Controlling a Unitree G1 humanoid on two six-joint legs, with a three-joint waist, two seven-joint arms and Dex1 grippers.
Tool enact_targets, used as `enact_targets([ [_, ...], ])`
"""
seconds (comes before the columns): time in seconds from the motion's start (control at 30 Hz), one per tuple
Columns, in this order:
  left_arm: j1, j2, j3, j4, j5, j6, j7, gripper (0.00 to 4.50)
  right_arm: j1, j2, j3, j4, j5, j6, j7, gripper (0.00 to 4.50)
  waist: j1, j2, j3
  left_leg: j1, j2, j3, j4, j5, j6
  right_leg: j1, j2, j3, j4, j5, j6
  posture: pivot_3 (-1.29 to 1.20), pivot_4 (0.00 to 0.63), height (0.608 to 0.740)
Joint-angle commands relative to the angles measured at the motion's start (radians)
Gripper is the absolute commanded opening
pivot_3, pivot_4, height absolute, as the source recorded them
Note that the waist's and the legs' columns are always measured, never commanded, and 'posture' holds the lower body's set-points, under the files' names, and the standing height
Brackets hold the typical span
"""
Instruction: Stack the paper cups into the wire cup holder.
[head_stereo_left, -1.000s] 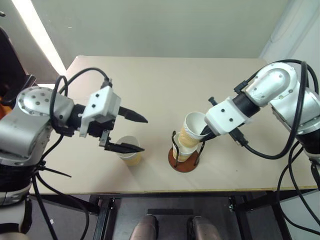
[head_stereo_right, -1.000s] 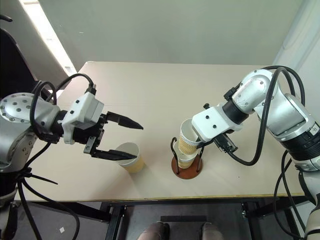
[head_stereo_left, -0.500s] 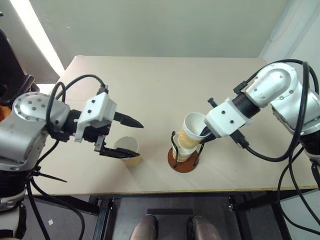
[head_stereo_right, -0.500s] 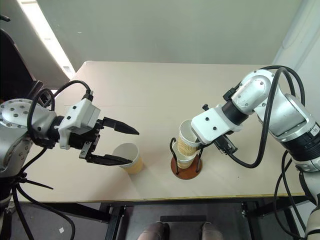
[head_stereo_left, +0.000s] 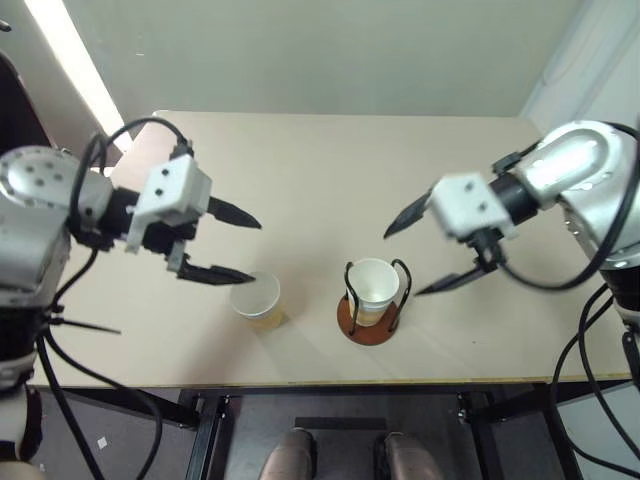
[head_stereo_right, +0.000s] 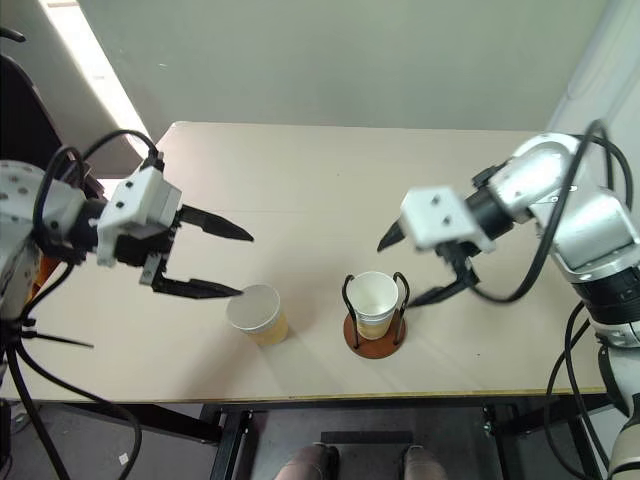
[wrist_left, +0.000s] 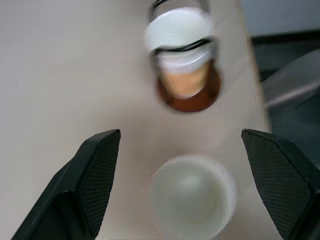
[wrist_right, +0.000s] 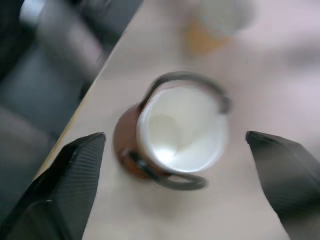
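Overhead, a beige table (head_stereo_left: 330, 170) fills the middle of the frame, and nothing on it or on the arms carries writing that can be read. Low and centre stands the holder (head_stereo_left: 367, 318), its two wire loops around an upright stack of cups (head_stereo_left: 373, 288), and a loose cup (head_stereo_left: 256, 298) stands upright on the table well to its left. At left the left gripper (head_stereo_left: 232, 245) reaches in pointing right and slightly down, fingers wide apart just up-left of the loose cup; at right the right gripper (head_stereo_left: 418, 255) points left and down, fingers spread wide and empty just right of the holder.
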Motion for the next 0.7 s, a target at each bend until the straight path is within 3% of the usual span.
enact_targets([
  [0.03,-0.074,-0.031,-0.092,0.129,0.106,-0.099,-0.067,4.17,0.034,0.059,-0.174,-0.110,0.197,0.195,-0.133,4.47,-0.001,0.000,0.000,0.000,0.000,0.000,0.000,0.000,0.000,0.000,0.000,0.000,0.000,0.000,0.000,0.00,0.150,0.740],
  [0.33,-0.195,-0.174,-0.319,0.370,0.238,-0.250,-0.082,4.17,0.070,0.125,-0.214,-0.208,0.234,0.341,-0.331,4.47,0.000,0.000,0.000,-0.003,0.001,0.000,0.000,0.000,0.000,-0.002,0.000,-0.001,-0.001,0.001,0.002,0.00,0.150,0.740],
  [0.57,-0.211,-0.198,-0.397,0.430,0.268,-0.324,-0.082,4.17,0.061,0.125,-0.223,-0.208,0.214,0.390,-0.436,4.47,-0.001,0.000,0.000,-0.006,0.001,0.000,0.001,-0.001,0.001,-0.005,0.000,-0.001,-0.002,0.005,0.010,0.00,0.150,0.740],
  [0.7,-0.212,-0.191,-0.417,0.422,0.250,-0.330,-0.082,3.27,0.074,0.107,-0.223,-0.217,0.216,0.392,-0.444,4.50,-0.001,0.000,0.000,-0.007,0.001,0.000,0.001,0.000,0.001,-0.005,0.000,-0.001,-0.002,0.006,0.011,0.00,0.150,0.740],
])
